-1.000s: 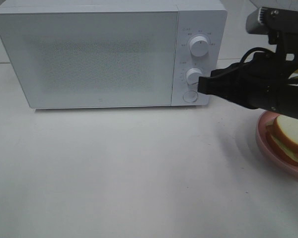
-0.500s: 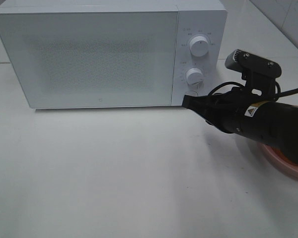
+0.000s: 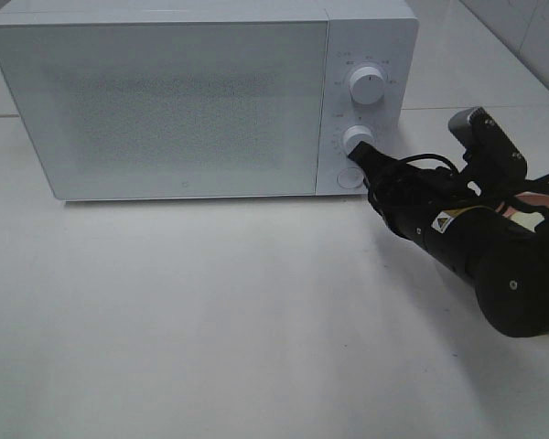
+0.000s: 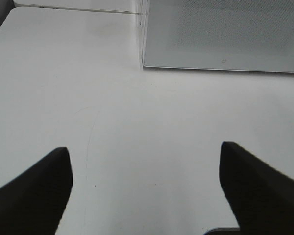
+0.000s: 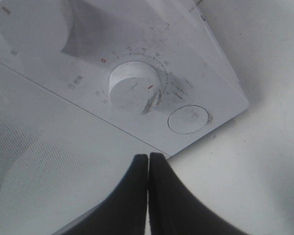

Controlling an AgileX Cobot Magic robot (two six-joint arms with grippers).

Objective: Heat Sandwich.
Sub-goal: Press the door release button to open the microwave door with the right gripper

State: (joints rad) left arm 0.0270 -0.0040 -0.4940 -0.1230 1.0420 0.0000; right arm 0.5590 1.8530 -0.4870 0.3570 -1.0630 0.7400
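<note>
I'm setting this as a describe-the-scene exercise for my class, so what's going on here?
The right gripper, jaws shut, is pointed at the control panel of the white microwave, its tip close to the lower knob and the round button. The microwave's door is closed. The left gripper hangs open over the table in front of the microwave, holding nothing.

Smooth white plastic with a soft sheen on the microwave (image 3: 371,37) casing; fine dotted mesh behind its glossy door (image 3: 165,101). Matt white plastic on the lower knob (image 5: 132,90), with grey scuffs just beside it. Smooth, faintly glossy white across the tabletop (image 3: 210,311). Matt black plastic on the right gripper (image 3: 362,156) jaws.
</note>
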